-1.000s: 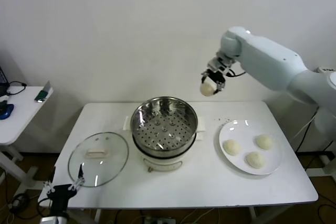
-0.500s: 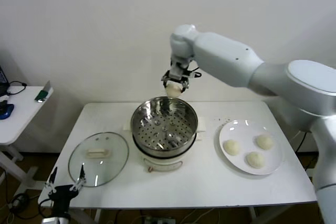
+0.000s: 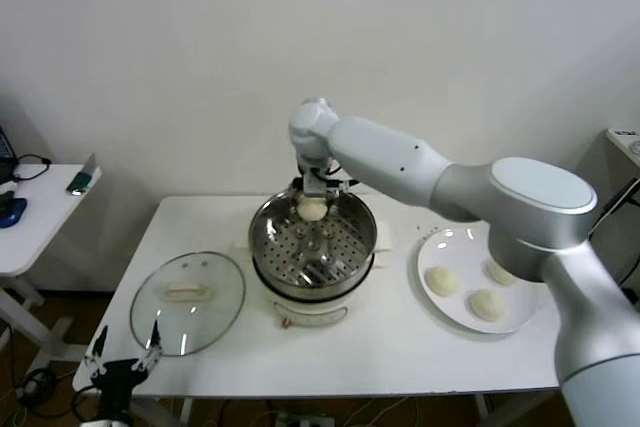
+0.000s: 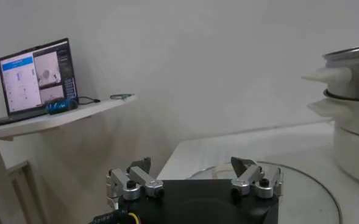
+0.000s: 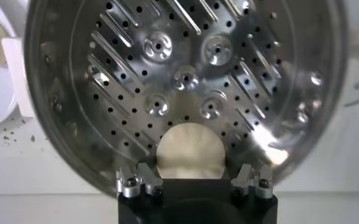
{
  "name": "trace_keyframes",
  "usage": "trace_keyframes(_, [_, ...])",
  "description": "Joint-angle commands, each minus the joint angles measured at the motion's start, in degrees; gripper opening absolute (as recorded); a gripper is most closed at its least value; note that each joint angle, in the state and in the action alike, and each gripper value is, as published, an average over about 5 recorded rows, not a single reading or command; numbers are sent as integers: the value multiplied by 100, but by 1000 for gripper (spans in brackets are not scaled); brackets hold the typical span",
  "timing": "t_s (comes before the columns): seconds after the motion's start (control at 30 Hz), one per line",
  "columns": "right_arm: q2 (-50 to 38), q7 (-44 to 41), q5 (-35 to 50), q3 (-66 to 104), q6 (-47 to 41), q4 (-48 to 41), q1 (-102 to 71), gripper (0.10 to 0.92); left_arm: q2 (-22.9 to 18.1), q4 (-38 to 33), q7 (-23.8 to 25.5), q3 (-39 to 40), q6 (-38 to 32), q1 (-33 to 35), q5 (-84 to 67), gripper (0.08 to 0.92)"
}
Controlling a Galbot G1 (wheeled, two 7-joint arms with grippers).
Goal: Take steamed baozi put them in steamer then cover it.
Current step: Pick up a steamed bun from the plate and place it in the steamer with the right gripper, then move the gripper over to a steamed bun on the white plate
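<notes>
Cream-white steamed baozi (image 3: 312,209) gripped in right pincer (image 3: 312,197), poised just above far inner edge of stainless steamer (image 3: 312,239), over its perforated floor. Same bun (image 5: 191,151) seen from right wrist camera, pinched between the two fingers (image 5: 135,182) with the holed basket floor (image 5: 179,79) spread beneath it. Basket otherwise bare of buns. Three more baozi (image 3: 441,280) waiting on white plate (image 3: 525,317) at the robot's right of the cooker, on the white desk (image 3: 400,347). Glass cover (image 3: 187,301) lying flat on desk at the robot's left of the steamer, white handle (image 3: 187,292) up, well apart from the basket. Left pincer (image 3: 124,359) parked low at the near desk edge beside the cover, fingers (image 4: 133,181) spread and gripping nothing.

Judged step: first bun set-down. Best done by lowering straight down until the bun rests on the floor, near the far wall to leave room for three more, then opening gently and lifting clear without dragging soft dough or brushing the rim.

No brand, label or legible writing on cooker, cover or plate; laptop screen (image 4: 36,76) on the side table (image 4: 57,115) lit, text too small to read.
</notes>
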Motion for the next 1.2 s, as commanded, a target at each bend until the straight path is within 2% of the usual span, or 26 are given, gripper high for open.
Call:
trace_keyframes(0.03, [85,62,-454,63,116,-91,-294,739,-15,55,-9,7,-10,-1,7,823])
trace_keyframes(0.27, [84,66,-517,185,116,-120,-308,814,-19,71,-15,13,-5,-7,14,823])
trace_keyframes(0.47, [-112,-97,-449,366,201,189,-109,823,-53,59,-92,42,-94,-28,11,823])
trace_keyframes(0.6, [-481,-213,-73,387,184,658,211,823,-91,-6,-77,78,-137,-7,40,823])
trace_keyframes(0.77, [-1171,-383,1371,64,-228,1182,907,823,-82,-216,79,107,-158,89,-10,823])
trace_keyframes(0.9, [-1978,-152,2692,-517,-818,1412,1519,823,-86,-340,101,121,-136,125,1,823])
trace_keyframes(1.03, [-2907,249,4467,-1681,-1989,1838,2101,823,-85,-378,93,140,-136,164,19,823])
trace_keyframes(1.2, [-3807,117,5621,-2311,-3283,2082,2279,823,-51,-410,105,136,-130,218,-8,823])
